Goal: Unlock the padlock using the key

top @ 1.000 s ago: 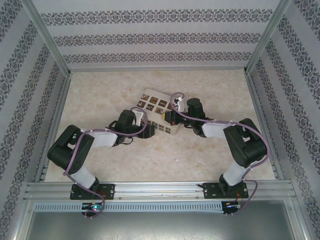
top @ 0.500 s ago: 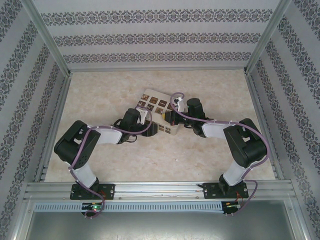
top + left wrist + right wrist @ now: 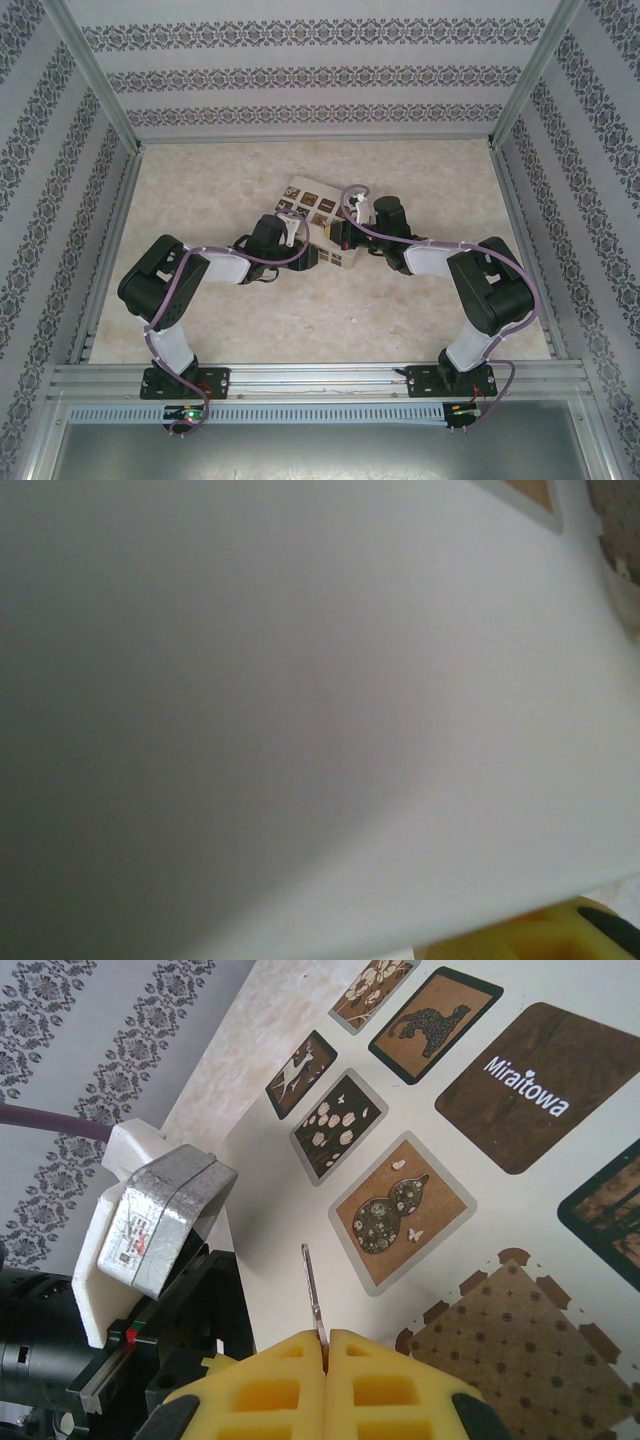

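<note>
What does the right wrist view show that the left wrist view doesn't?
Right wrist: the key, a thin metal blade pinched in the shut yellow pads of the right end effector, lying over the white box with its sharp brown printed squares; the left arm's camera block sits at the box edge.
Left wrist: a blurred close-up of the box's plain white face and a corner of its own yellow pad.
Both: the white box and some brown print.

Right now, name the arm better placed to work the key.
Right. The right gripper is shut on the key, with the blade pointing out over the white box. The left gripper sits at the box's near-left edge, with no key seen in it.
</note>
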`<state>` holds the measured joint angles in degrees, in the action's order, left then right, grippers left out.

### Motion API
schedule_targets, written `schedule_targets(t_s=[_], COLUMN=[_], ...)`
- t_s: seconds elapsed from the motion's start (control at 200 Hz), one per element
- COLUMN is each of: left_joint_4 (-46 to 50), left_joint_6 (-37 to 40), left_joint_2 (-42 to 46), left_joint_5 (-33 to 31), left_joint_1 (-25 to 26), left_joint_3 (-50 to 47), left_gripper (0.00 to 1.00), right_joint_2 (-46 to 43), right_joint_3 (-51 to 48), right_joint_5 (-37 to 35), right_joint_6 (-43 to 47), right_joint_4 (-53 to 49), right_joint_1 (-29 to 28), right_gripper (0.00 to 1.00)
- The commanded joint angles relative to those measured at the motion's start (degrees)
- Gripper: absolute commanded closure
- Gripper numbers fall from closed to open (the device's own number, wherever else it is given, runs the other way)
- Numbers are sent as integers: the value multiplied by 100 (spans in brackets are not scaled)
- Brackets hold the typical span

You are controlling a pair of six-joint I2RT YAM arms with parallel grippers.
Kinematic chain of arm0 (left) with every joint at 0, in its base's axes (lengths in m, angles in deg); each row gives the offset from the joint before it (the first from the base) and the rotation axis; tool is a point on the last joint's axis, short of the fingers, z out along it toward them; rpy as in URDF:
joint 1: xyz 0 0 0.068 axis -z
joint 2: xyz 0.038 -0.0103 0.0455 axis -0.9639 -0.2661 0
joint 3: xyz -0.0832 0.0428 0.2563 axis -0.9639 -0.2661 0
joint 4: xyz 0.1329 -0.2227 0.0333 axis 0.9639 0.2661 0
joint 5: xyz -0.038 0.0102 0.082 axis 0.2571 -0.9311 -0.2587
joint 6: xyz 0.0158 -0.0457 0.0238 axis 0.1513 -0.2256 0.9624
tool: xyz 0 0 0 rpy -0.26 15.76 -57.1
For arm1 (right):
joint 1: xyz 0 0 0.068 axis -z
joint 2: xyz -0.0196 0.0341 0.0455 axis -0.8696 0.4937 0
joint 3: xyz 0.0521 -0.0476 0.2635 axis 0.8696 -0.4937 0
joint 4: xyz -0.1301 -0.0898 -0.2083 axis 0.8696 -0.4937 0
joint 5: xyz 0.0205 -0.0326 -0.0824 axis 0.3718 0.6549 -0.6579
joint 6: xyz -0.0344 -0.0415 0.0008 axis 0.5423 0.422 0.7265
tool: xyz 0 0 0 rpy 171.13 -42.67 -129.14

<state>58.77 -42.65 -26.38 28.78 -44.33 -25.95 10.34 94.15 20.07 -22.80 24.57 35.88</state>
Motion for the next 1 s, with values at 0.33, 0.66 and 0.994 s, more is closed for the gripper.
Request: schedule_targets(t_s=[0.33, 0.66, 0.994], left_joint_4=[-467, -694, -565], left_joint_6=[-435, -716, -672], left_joint_2=[-256, -258, -298], left_joint_5=[-244, -509, -555], left_joint_1=[128, 132, 162], left_joint_3=[204, 183, 334], left_gripper=[56, 60, 62], right_joint_2=[6, -7, -24], right_joint_3=[-27, -27, -9], right_joint_5=[-132, -123, -122], right_joint_6=[104, 108, 133], right_joint_4=[-344, -363, -384], right_joint_1=[-52, -51, -43], right_gripper=[100, 100, 100])
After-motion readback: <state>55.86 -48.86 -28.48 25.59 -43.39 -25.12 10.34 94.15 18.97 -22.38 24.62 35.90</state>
